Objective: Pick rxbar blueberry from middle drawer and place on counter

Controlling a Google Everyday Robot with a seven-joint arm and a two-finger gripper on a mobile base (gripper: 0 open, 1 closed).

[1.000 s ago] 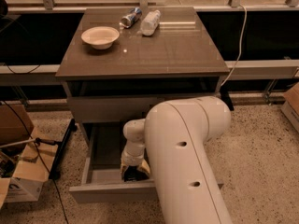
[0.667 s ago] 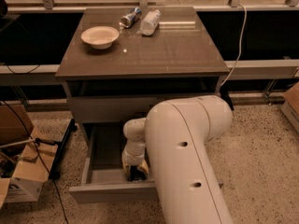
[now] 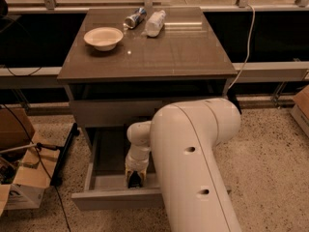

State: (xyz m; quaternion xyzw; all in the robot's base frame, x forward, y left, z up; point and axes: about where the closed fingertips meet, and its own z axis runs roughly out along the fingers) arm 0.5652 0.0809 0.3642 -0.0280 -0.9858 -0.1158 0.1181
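Note:
The middle drawer [image 3: 110, 154] stands pulled open at the bottom of the grey cabinet, showing its grey floor and sides. My gripper [image 3: 135, 179] reaches straight down into it, near the front panel, at the end of the white wrist. A small dark shape sits right at the gripper's tip. I cannot tell whether it is the rxbar blueberry, which is otherwise hidden by my arm. The counter [image 3: 174, 52] is the glossy grey-brown top above.
On the counter's far part lie a white bowl [image 3: 103, 36], a silver-blue can [image 3: 134, 18] on its side and a clear bottle [image 3: 155, 23]. My bulky white arm [image 3: 193, 153] covers the drawer's right half. Cardboard boxes [image 3: 19, 187] and cables lie on the floor at left.
The gripper has barely shifted inside the drawer. Nothing else has moved.

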